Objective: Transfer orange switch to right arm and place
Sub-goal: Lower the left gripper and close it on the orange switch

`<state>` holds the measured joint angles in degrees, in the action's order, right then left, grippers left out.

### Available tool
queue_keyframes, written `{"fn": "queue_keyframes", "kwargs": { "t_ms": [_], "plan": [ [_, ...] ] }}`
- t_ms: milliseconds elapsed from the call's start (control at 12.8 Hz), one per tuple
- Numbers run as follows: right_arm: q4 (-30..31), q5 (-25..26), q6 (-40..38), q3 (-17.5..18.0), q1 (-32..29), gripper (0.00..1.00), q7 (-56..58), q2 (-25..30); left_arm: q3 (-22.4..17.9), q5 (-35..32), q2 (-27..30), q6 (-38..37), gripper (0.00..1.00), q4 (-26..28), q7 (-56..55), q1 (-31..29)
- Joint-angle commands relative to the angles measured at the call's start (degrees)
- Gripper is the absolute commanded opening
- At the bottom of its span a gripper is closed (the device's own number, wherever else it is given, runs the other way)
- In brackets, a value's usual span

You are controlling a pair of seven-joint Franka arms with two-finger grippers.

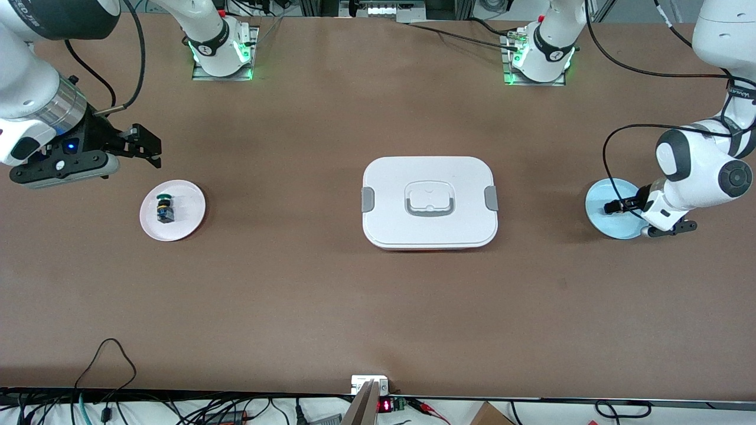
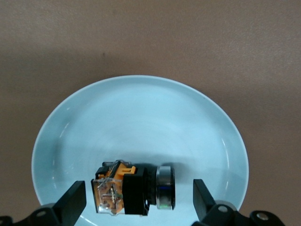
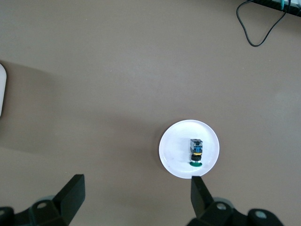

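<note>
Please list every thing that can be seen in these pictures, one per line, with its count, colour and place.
orange switch: one, orange base, black body, lying on its side on the light blue plate, between the open fingers of the left gripper.
light blue plate: one, at the left arm's end of the table.
green switch: one, green cap, on the white plate.
white plate: one, at the right arm's end.
lidded box: one, white with grey clips, mid-table.
left gripper: low over the light blue plate.
right gripper: open, waiting raised near the white plate.
</note>
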<state>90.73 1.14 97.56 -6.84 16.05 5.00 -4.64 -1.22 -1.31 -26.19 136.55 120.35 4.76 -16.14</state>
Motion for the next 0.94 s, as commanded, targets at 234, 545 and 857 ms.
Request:
{"fn": "queue_keyframes", "kwargs": {
  "t_ms": [234, 545, 857],
  "plan": [
    [-1.1, 0.9, -0.4, 0.2, 0.2, 1.0, -1.0, -0.1, 0.5, 0.4, -1.6, -0.7, 0.52, 0.0, 2.4, -1.0],
    [-1.1, 0.9, -0.4, 0.2, 0.2, 1.0, -0.9, -0.1, 0.6, 0.4, -1.8, -7.9, 0.27, -3.3, 1.6, -0.8],
    [-1.1, 0.9, -0.4, 0.2, 0.2, 1.0, -0.9, -0.1, 1.1, 0.4, -1.1, -19.4, 0.24, -11.0, 2.1, -0.6]
  ]
}}
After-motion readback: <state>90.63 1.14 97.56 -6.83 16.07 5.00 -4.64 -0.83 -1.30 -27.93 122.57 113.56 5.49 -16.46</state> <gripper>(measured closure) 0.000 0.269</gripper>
